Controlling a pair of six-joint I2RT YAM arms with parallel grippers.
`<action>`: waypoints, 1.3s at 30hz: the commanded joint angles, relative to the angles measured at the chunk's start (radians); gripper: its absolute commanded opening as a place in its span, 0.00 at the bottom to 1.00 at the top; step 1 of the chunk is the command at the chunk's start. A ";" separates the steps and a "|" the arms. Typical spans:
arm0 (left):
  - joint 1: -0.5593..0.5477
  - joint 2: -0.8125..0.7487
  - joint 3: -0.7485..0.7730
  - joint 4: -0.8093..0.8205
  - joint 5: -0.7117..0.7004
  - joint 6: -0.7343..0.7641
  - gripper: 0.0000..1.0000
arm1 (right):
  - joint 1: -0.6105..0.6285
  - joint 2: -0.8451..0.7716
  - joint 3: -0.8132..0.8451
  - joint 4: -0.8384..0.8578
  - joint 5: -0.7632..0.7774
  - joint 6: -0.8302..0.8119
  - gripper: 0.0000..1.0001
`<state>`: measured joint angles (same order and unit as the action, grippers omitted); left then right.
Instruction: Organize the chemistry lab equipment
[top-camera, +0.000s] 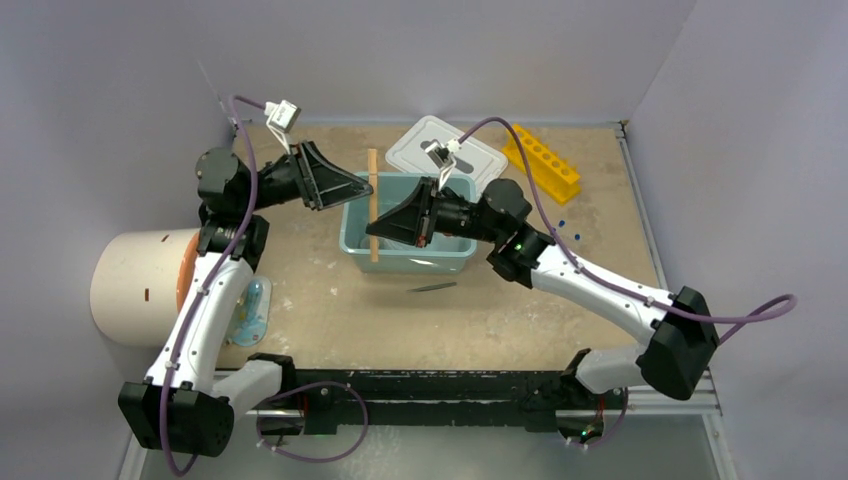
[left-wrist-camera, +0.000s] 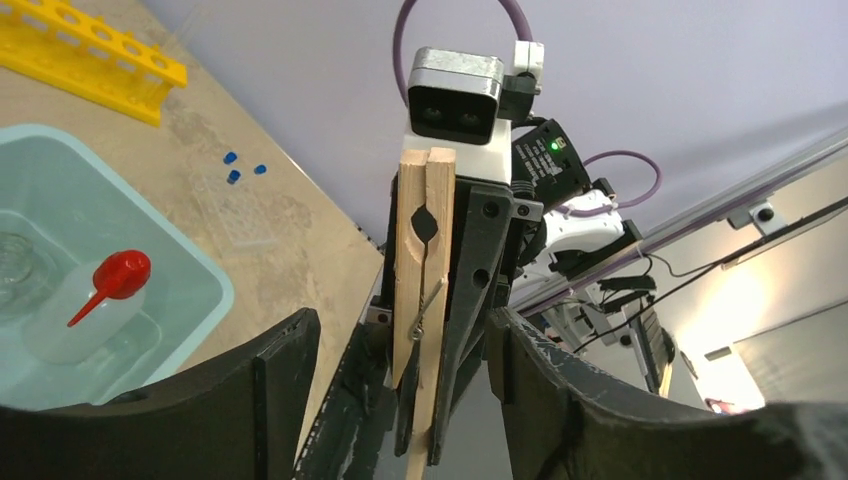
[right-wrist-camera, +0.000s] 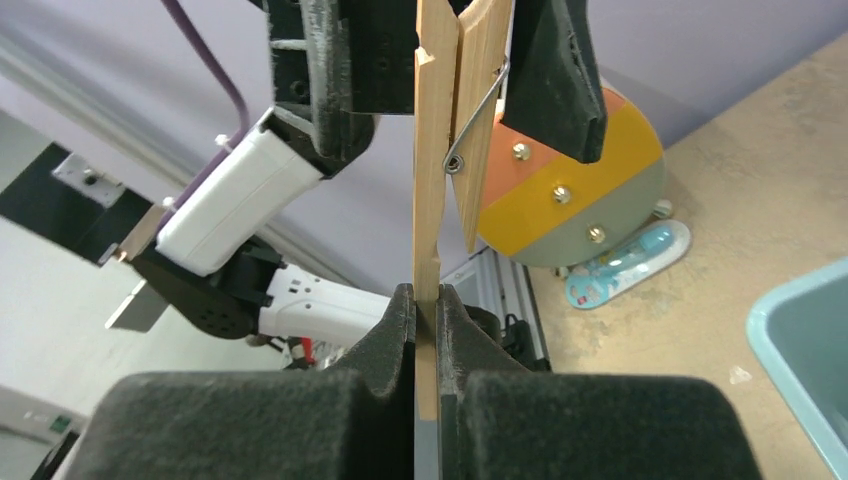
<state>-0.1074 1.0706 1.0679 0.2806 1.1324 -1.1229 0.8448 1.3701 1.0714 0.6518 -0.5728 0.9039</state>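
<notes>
Top external: shows the wooden spring clamp (top-camera: 372, 205) off the surface, hanging over the 9 o'clock rim of the teal tub (top-camera: 455, 262), long axis running 12 to 6 o'clock. Pinched at its 6 o'clock end by the right tool (top-camera: 375, 228), closed tight on one bare wooden leg, as confirmed from the right wrist. Flanked near its 12 o'clock end by the left tool (top-camera: 365, 182), fingers (left-wrist-camera: 280, 370) spread wide, standing apart from the wood as seen from the left wrist, gripping nothing.

Looks light and stiff: two flat pale wood slats, square-edged, joined by a thin wire spring, with a small round notch near the mouth. Seems likely to pivot or slip if held by one leg only, though dry wood should give fair friction in a padded grip. Best taken across both slats near the spring, or along the single long leg, never on the wire. Unlikely to break on a short drop into the tub.

Elsewhere: clear squeeze bottle (left-wrist-camera: 60, 325) with red nozzle lying inside the tub, probably soft plastic; metal tweezers (top-camera: 432, 288) at 6 o'clock from the tub, thin and probably slippery; tiny blue pieces (left-wrist-camera: 240, 170) and a yellow rack (top-camera: 542, 160) toward 2 o'clock.
</notes>
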 joint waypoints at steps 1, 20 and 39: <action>-0.007 -0.015 0.065 -0.165 -0.045 0.170 0.64 | -0.003 -0.038 0.077 -0.219 0.137 -0.182 0.00; -0.006 -0.058 0.139 -0.749 -0.417 0.630 0.68 | -0.003 0.202 0.347 -0.887 0.679 -0.808 0.00; -0.007 -0.072 0.112 -0.828 -0.486 0.719 0.68 | 0.059 0.503 0.489 -1.036 0.739 -0.900 0.00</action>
<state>-0.1101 1.0172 1.1904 -0.5602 0.6662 -0.4335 0.8864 1.8484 1.4914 -0.3378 0.1471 0.0296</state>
